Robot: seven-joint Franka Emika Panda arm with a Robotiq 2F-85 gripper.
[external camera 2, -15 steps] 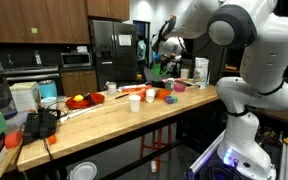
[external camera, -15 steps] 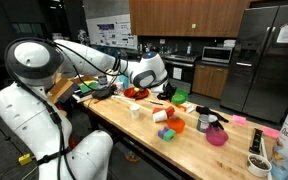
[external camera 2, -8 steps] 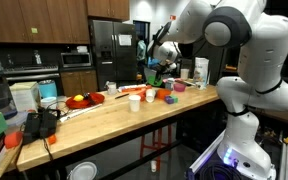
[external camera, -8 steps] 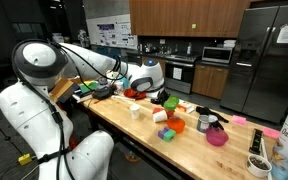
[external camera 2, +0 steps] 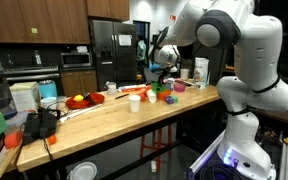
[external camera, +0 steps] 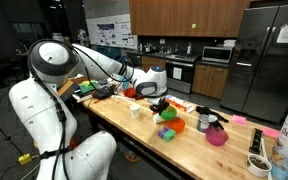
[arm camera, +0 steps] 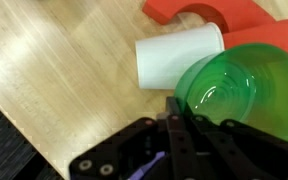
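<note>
Green bowl, one, rim pinched by tool, one white cup, two red pieces, wooden table

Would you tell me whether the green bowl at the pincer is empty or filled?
Empty: the wrist view looks into the green bowl and shows only its bare, ringed inside.

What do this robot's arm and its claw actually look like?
The arm is a chain of fat, rounded, glossy white shells with dark bands at the joints. It ends in a black, angular gripper with two slim, flat dark fingers. Black cables run along the arm; no markings show clearly.
</note>
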